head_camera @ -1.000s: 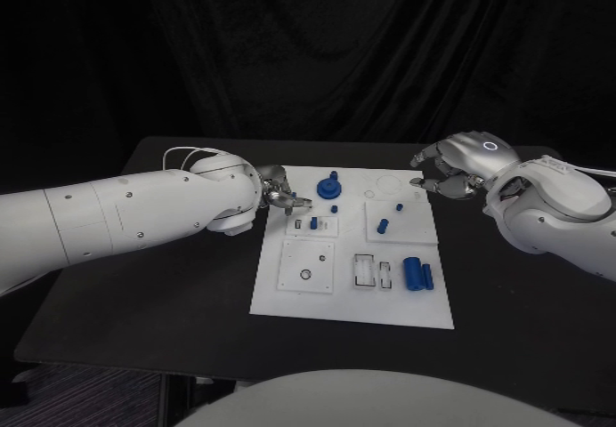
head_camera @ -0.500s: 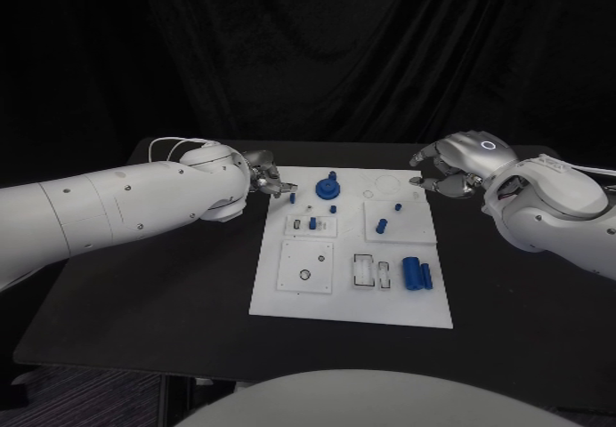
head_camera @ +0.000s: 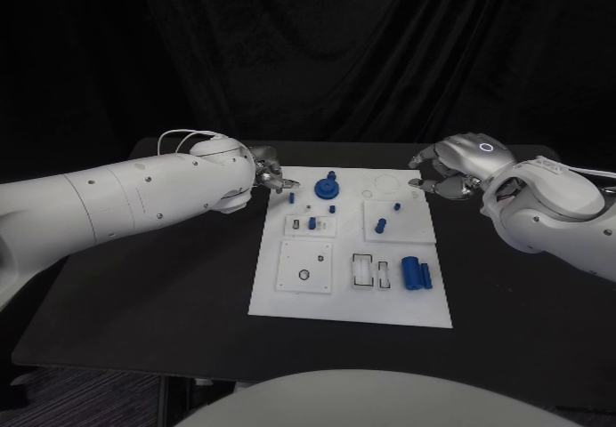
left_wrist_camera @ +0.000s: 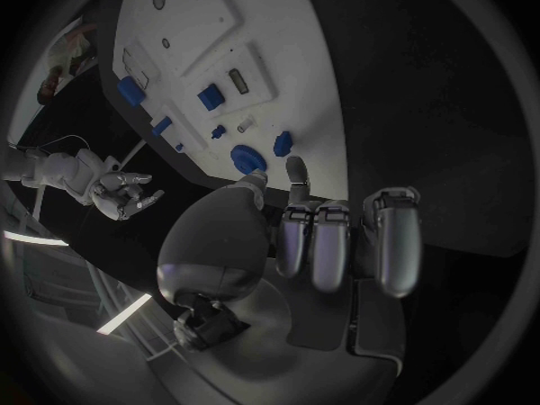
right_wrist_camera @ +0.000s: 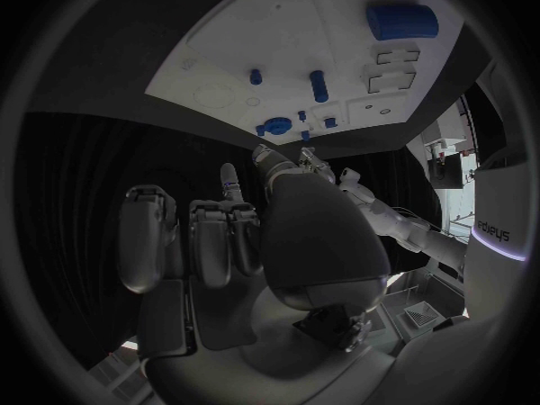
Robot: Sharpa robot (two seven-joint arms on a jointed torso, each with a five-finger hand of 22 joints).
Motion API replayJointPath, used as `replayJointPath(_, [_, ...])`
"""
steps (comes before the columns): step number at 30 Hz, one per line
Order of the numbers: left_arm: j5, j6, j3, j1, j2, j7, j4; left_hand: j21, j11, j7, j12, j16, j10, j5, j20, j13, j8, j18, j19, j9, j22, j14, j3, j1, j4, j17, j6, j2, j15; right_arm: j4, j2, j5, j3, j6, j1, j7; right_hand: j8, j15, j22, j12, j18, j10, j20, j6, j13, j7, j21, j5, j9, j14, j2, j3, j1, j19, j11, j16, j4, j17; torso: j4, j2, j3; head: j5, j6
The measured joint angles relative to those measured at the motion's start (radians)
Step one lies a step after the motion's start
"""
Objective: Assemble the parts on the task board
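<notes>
Parts lie spread over the task board (head_camera: pixel 349 294) in the middle of the black table (head_camera: pixel 154 294): a blue gear-like piece (head_camera: pixel 328 188) near the far edge, a fat blue cylinder (head_camera: pixel 413 272) at the near right. Left hand (head_camera: pixel 271 177) hovers just beside the board's far-left corner, near the gear piece, fingers curled in, seemingly around nothing. Right hand (head_camera: pixel 443 174) hangs off the far-right corner, fingers likewise curled and empty.

Matt white task board (head_camera: pixel 285 285), glossy blue plastic parts (head_camera: pixel 413 272), matt black table (head_camera: pixel 154 285)
</notes>
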Motion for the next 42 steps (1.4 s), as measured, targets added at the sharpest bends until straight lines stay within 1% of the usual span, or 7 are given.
replayJointPath(8, [-0.001, 0.035, 0.0, 0.0, 0.018, 0.017, -0.027, -0.011, 0.0, 0.007, 0.0, 0.0, 0.0, -0.005, 0.007, 0.0, -0.019, 0.0, -0.007, -0.005, 0.0, 0.0, -0.013, 0.0, 0.0, 0.0, -0.014, 0.0, 0.0, 0.0, 0.001, 0.0, 0.0, 0.0, -0.001, 0.0, 0.0, 0.0, 0.0, 0.0, 0.0, 0.0, 0.0, 0.0, 0.0, 0.0, 0.0, 0.005, -0.001, 0.0, 0.0, 0.0, 0.0, 0.0, 0.0, 0.0, 0.0, 0.0, -0.0021, 0.001, 0.0005, 0.002, 0.0])
replayJointPath(10, [-0.002, 0.043, 0.0, 0.0, 0.022, 0.02, -0.032, -0.011, 0.0, 0.007, 0.0, 0.0, 0.0, -0.008, 0.007, 0.0, -0.024, 0.0, -0.007, -0.007, 0.0, 0.0, -0.013, 0.005, 0.0, 0.0, -0.014, 0.005, 0.0, 0.0, 0.001, 0.0, 0.0, 0.0, -0.001, 0.0, 0.0, 0.0, 0.0, 0.0, 0.0, 0.0, 0.0, 0.0, 0.0, 0.0, 0.0, 0.005, -0.001, 0.0, 0.0, 0.0, 0.0, 0.0, 0.0, 0.0, 0.0, 0.0, -0.0025, 0.001, 0.0005, 0.003, 0.0])
replayJointPath(19, [-0.002, 0.068, 0.0, 0.0, 0.031, 0.021, -0.051, -0.016, 0.0, 0.011, 0.0, 0.0, 0.0, -0.008, 0.007, 0.0, -0.031, 0.0, -0.015, -0.008, 0.0, 0.0, -0.016, 0.01, -0.002, 0.0, -0.018, 0.01, 0.0, 0.002, 0.002, 0.0, 0.0, 0.0, -0.001, 0.0, 0.0, 0.0, 0.0, 0.0, 0.0, 0.0, 0.0, 0.0, 0.0, 0.0, 0.0, 0.009, -0.001, 0.0, 0.0, 0.0, 0.0, 0.0, 0.0, 0.0, 0.0, 0.0, -0.0009, 0.001, 0.0005, 0.003, 0.0])
replayJointPath(26, [-0.003, 0.078, 0.0, 0.0, 0.035, 0.021, -0.059, -0.019, 0.003, 0.015, 0.0, 0.0, -0.004, -0.004, 0.011, 0.0, -0.035, 0.0, -0.018, -0.008, 0.0, 0.0, -0.016, 0.014, -0.002, 0.0, -0.022, 0.014, 0.0, 0.003, 0.001, 0.0, 0.0, 0.0, -0.001, 0.001, 0.0, 0.0, 0.0, 0.0, 0.0, 0.0, 0.0, 0.004, 0.0, 0.004, 0.0, 0.009, -0.002, 0.0, 0.0, 0.0, 0.0, 0.0, 0.0, 0.0, 0.0, 0.0, 0.0003, 0.001, 0.0001, 0.001, 0.0])
replayJointPath(28, [-0.003, 0.08, 0.0, 0.0, 0.035, 0.021, -0.06, -0.019, 0.004, 0.015, 0.0, 0.0, -0.004, 0.001, 0.011, 0.0, -0.039, 0.0, -0.018, -0.008, 0.0, 0.002, -0.016, 0.021, -0.002, 0.0, -0.022, 0.021, 0.003, 0.003, 0.001, 0.0, 0.0, 0.0, -0.001, 0.001, 0.0, 0.0, 0.0, 0.0, 0.0, 0.0, 0.0, 0.004, 0.0, 0.004, 0.0, 0.009, -0.002, 0.0, 0.0, 0.0, 0.0, 0.0, 0.0, 0.0, 0.0, 0.0, 0.0008, 0.001, -0.0001, 0.001, 0.0])
replayJointPath(35, [-0.003, 0.082, 0.0, -0.001, 0.035, 0.021, -0.061, -0.023, 0.007, 0.018, 0.0, 0.0, 0.0, 0.009, 0.011, 0.0, -0.043, 0.0, -0.018, -0.008, 0.0, 0.002, -0.019, 0.025, -0.005, 0.0, -0.025, 0.025, 0.006, 0.003, 0.002, 0.0, 0.0, 0.001, -0.001, 0.001, 0.0, 0.0, 0.0, 0.0, 0.0, 0.0, 0.0, 0.004, 0.0, 0.004, 0.0, 0.009, -0.002, 0.0, 0.0, 0.0, 0.0, 0.0, 0.0, 0.0, 0.0, 0.0, 0.001, 0.001, -0.0005, 0.003, 0.0])
replayJointPath(42, [-0.003, 0.084, 0.0, -0.001, 0.037, 0.024, -0.064, -0.023, 0.007, 0.018, 0.0, 0.0, 0.0, 0.013, 0.014, 0.0, -0.05, 0.0, -0.022, -0.008, 0.0, 0.0, -0.019, 0.031, -0.005, 0.0, -0.032, 0.02, 0.008, 0.002, 0.004, 0.0, 0.0, 0.002, -0.001, 0.001, 0.0, 0.0, 0.0, 0.0, 0.0, 0.0, 0.0, 0.004, 0.0, 0.004, 0.0, 0.009, -0.002, 0.0, 0.003, 0.0, 0.003, 0.0, 0.0, 0.0, 0.0, 0.0, 0.0008, 0.001, -0.0006, 0.004, 0.0])
